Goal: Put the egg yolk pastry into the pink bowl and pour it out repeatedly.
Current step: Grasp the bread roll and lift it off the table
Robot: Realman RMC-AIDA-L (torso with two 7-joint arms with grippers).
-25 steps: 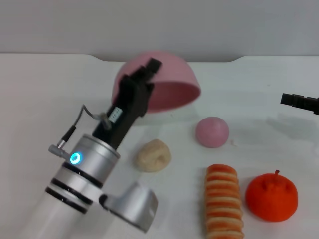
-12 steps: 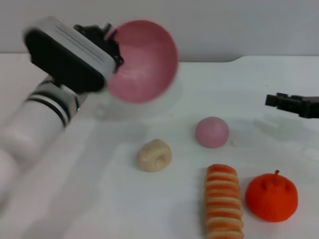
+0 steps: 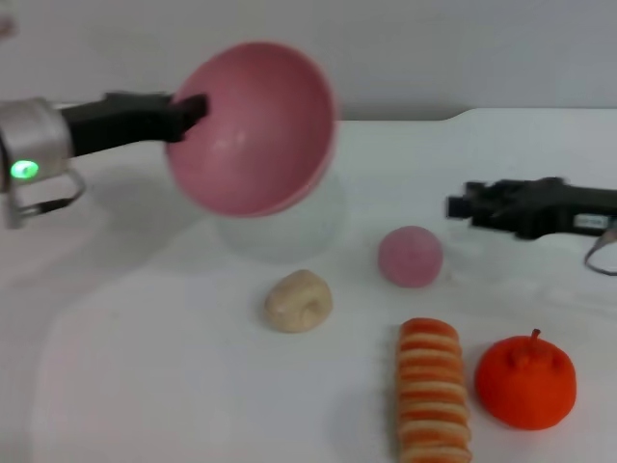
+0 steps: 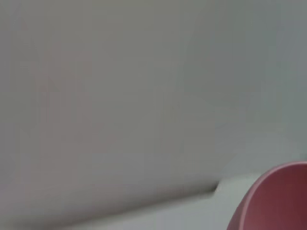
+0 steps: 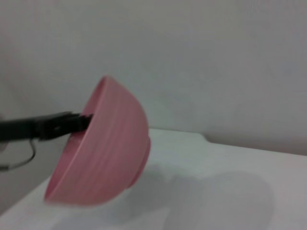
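My left gripper (image 3: 188,108) is shut on the rim of the pink bowl (image 3: 253,127) and holds it in the air above the back of the table, tipped on its side with its empty inside facing me. The bowl also shows in the right wrist view (image 5: 103,148) and at an edge of the left wrist view (image 4: 276,199). The pale beige egg yolk pastry (image 3: 299,301) lies on the white table (image 3: 145,367), in front of and below the bowl. My right gripper (image 3: 461,206) hangs over the table at the right, beyond the small pink dome (image 3: 411,256).
A striped orange-and-cream bread roll (image 3: 434,391) and an orange fruit (image 3: 525,380) lie at the front right. The grey wall stands behind the table's back edge.
My left arm has swung out to the left, turning the bowl's opening toward me. My right gripper has moved left, into the scene.
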